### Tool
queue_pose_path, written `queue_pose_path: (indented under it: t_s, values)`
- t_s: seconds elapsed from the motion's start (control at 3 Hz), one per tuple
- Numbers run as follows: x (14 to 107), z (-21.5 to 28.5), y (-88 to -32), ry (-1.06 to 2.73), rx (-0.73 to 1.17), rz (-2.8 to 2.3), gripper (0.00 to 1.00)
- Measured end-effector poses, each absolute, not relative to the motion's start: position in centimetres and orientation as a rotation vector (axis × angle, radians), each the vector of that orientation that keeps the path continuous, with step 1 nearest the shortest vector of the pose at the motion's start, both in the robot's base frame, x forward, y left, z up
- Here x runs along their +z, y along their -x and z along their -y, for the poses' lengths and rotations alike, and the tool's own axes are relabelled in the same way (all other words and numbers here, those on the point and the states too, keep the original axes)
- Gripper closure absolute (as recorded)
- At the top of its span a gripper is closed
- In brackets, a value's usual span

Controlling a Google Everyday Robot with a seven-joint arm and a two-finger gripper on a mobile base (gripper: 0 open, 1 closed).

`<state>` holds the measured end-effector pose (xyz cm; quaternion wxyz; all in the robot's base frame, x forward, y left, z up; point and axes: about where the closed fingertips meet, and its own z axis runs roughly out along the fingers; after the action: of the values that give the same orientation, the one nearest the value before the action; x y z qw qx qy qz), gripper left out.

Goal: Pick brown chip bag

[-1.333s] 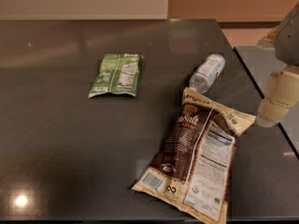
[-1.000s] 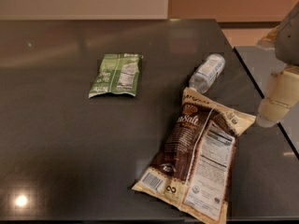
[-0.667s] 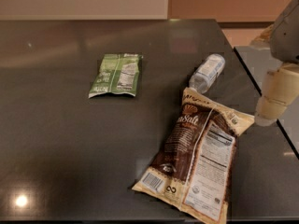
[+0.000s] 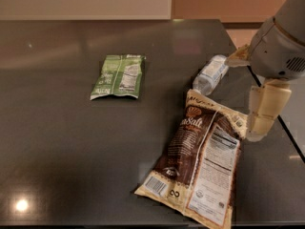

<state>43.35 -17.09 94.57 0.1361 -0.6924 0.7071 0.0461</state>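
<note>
As the arm (image 4: pixel 279 46) has edged inward, the gripper (image 4: pixel 261 120) hangs with the brown chip bag (image 4: pixel 200 168) just beside it, ungrasped; it is open.

brown chip bag (image 4: pixel 200 171): cursive "salt" near its top end; white nutrition panel down the right side, print too small to read; barcode at lower-left corner. green packet (image 4: pixel 119 76): white label, txt illegible. gripper (image 4: pixel 259 128) at right, just beside bag's upper-right corner.
</note>
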Motion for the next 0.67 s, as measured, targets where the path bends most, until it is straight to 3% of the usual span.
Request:
queue_pose_path:
  t_s: [0.67]
  values:
    - [90.5, 13.8, -42.2, 2.18, 0.213, -1.913, 0.0]
